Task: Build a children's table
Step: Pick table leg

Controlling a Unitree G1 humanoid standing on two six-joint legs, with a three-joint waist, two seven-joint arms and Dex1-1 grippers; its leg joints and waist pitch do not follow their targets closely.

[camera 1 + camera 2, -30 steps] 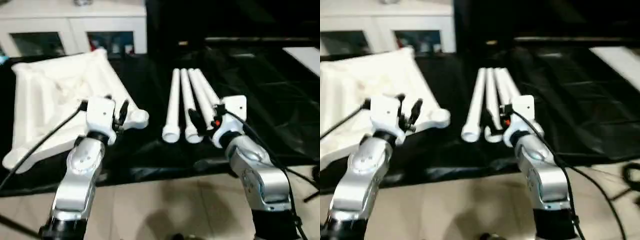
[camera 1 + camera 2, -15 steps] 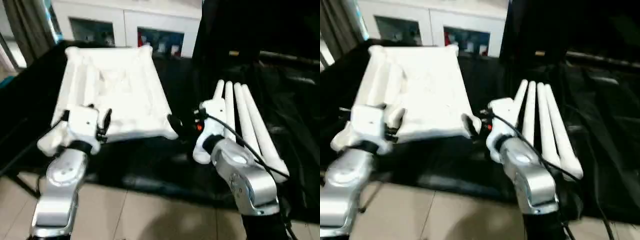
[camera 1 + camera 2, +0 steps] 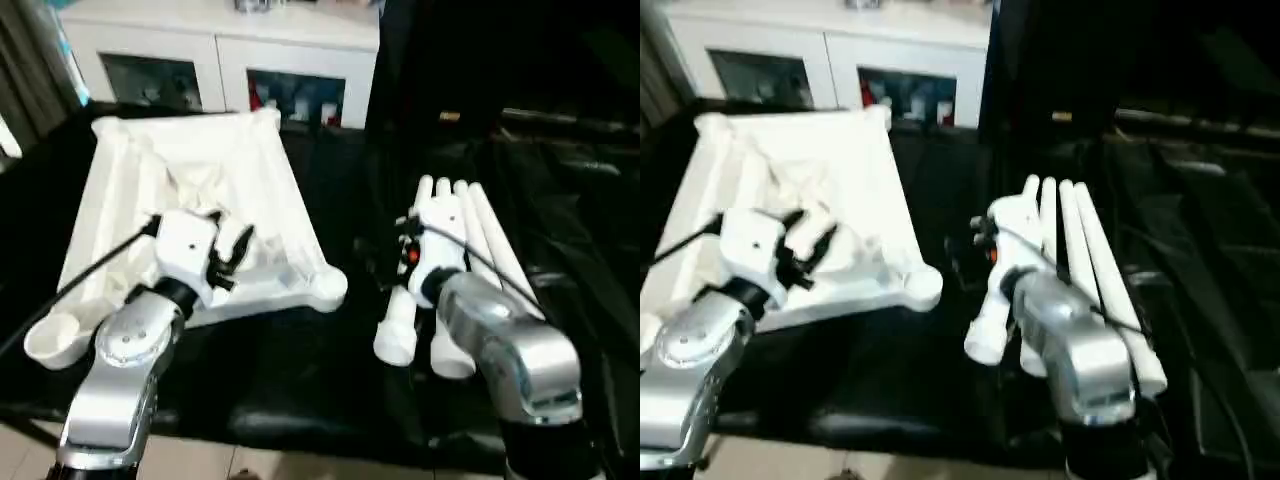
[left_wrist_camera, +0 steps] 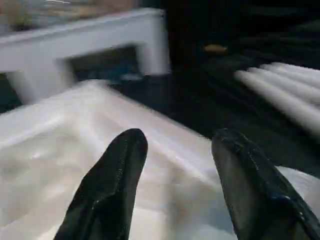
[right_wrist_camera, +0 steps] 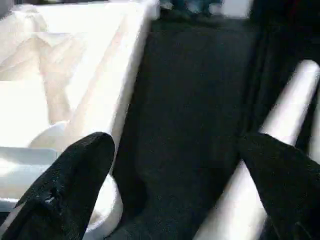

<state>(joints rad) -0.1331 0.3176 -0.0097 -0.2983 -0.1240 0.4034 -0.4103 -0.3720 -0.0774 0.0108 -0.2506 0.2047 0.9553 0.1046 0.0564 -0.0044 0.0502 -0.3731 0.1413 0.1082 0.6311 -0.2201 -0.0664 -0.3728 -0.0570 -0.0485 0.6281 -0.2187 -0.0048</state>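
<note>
Four legs [image 3: 455, 270] lie side by side on the black desk [image 3: 300, 370], right of the upturned top [image 3: 190, 215]. Left tool [image 4: 175, 185] hovers half-spread over the top, empty; right tool [image 5: 175, 190] gapes wide between top and legs.

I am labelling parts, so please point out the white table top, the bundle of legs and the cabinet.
table top [image 3: 265, 205], left eye view, on its ribbed underside.
legs [image 3: 398, 335], left eye view, near end of leftmost leg.
cabinet [image 3: 230, 65], left eye view, white front frame.
</note>
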